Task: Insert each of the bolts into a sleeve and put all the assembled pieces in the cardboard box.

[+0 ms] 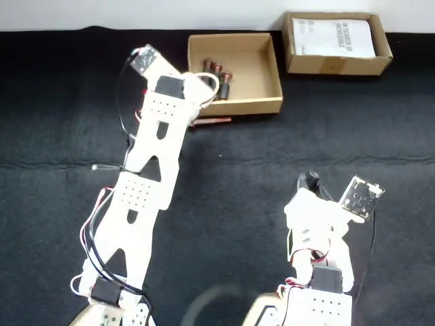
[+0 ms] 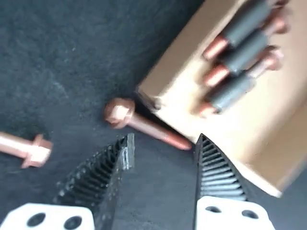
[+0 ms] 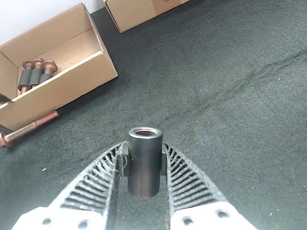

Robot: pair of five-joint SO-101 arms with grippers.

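My left gripper (image 2: 164, 143) hangs open just over a copper bolt (image 2: 144, 122) that lies on the black cloth against the cardboard box's (image 2: 230, 139) front wall. A second bolt (image 2: 26, 148) lies a little apart from it. Inside the box (image 1: 251, 61) three bolts in dark sleeves (image 1: 216, 73) lie side by side. My right gripper (image 3: 144, 151) is shut on a dark sleeve (image 3: 144, 163), held upright with its bore facing up, low over the cloth at the front right (image 1: 309, 180). The right wrist view looks toward the box (image 3: 62, 81) and the bolt (image 3: 29, 129) in front of it.
A second cardboard box (image 1: 336, 62) with a printed sheet inside stands at the back right. The left arm (image 1: 160, 129) stretches across the left half of the table. Black cloth lies open between the two arms.
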